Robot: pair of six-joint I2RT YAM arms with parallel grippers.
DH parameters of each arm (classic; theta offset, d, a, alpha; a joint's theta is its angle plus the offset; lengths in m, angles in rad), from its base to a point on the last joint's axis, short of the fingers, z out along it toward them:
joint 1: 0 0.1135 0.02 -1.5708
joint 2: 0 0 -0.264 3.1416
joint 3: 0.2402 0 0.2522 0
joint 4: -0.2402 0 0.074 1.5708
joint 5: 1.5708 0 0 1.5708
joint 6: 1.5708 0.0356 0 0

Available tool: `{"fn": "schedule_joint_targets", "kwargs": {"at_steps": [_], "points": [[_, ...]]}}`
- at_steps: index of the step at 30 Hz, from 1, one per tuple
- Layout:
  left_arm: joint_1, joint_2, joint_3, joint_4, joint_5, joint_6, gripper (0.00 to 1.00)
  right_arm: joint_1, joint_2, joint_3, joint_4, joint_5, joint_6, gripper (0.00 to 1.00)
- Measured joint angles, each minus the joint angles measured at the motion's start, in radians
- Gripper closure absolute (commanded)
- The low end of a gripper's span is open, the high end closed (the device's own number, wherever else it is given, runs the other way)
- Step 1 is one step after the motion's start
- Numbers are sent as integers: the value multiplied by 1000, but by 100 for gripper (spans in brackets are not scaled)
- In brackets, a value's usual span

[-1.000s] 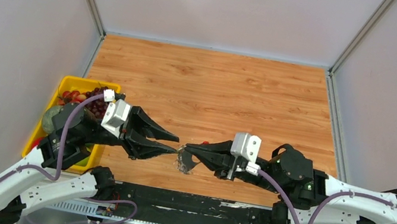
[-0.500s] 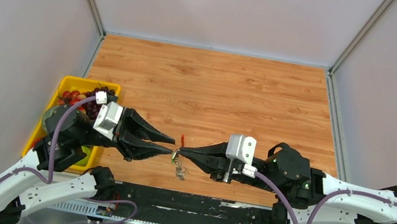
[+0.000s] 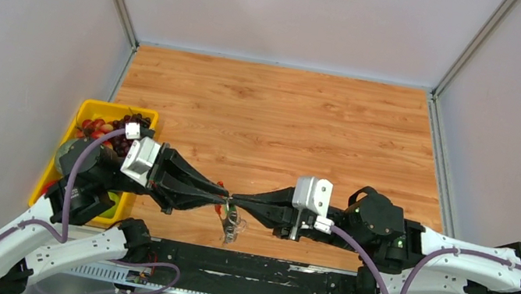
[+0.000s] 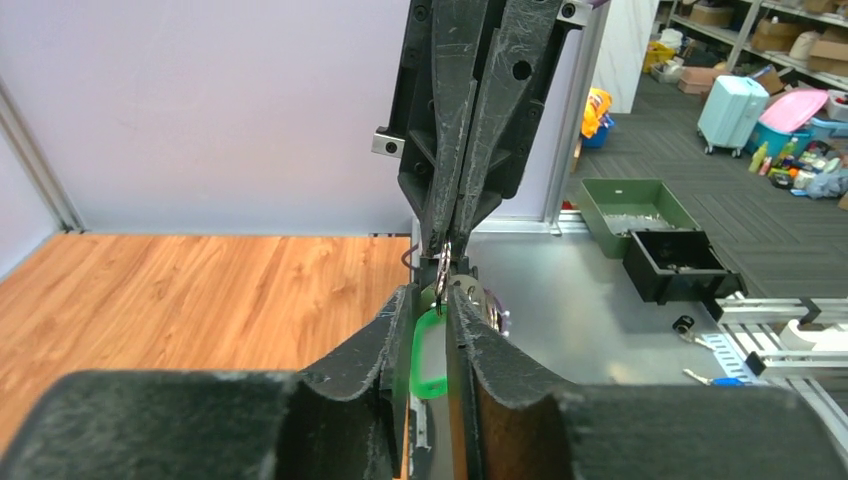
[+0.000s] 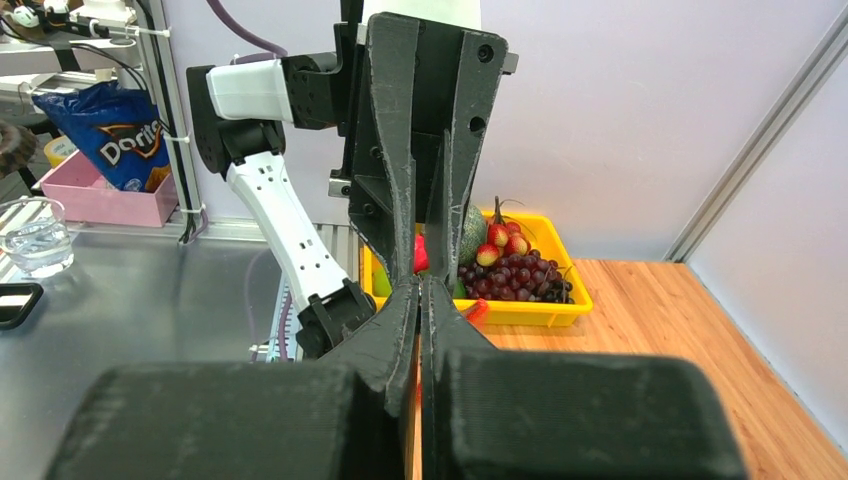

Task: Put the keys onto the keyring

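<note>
Starting at the pinch point: the left jaws stood at a slim gap and were still closing, not yet clamped on the key (image 4: 430, 350). Its bright green head filled the space between the two fingers (image 4: 395, 345) in the left wrist view. Facing them tip to tip, the right jaws were closed all the way, nipping a thin silver ring of the keyring (image 3: 232, 225) right at their points. The rest of it, the jagged silvery fan (image 4: 483, 306), dangled just below and beside the two sets of tips. A bit of the red loop (image 5: 478, 311) peeked out next to the right fingers in the right wrist view. The bundle looked to hang clear of the counter (image 3: 278, 118), near its front edge, though I couldn't swear it wasn't brushing the wood.

Progress-wise, my read was that the easy half was nearly done. Only the right arm had its piece so far, and the two had been brought nose to nose in mid-air, with the key's top end touching or just beside the ring. The fiddly half was left: getting the key's hole onto the ring wire, working it round, then letting go. I couldn't tell whether the key had started onto the wire, since that spot was tiny and partly hidden by the fingertips.

Further out, a yellow bin (image 3: 93, 111) of grapes (image 5: 520, 272) and other fruit sat at the counter's left edge beside the left arm, well apart from the action.
</note>
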Motion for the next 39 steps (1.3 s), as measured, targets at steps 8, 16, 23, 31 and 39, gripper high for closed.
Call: {"fn": "schedule_joint_targets", "kwargs": {"at_steps": [8, 16, 23, 31, 39], "points": [[0, 0, -6, 17, 20, -3, 97, 0, 0, 4, 0, 0, 0, 100], [0, 0, -8, 23, 29, -4, 100, 5, 0, 4, 0, 0, -4, 100], [0, 0, -17, 43, 43, -11, 100, 6, 0, 4, 5, -3, -19, 100], [0, 5, -23, 75, 69, -19, 100, 7, 0, 4, 40, -18, -50, 100], [0, 19, -29, 94, 94, -22, 100, 12, 13, 4, 68, -25, -75, 100]]}}
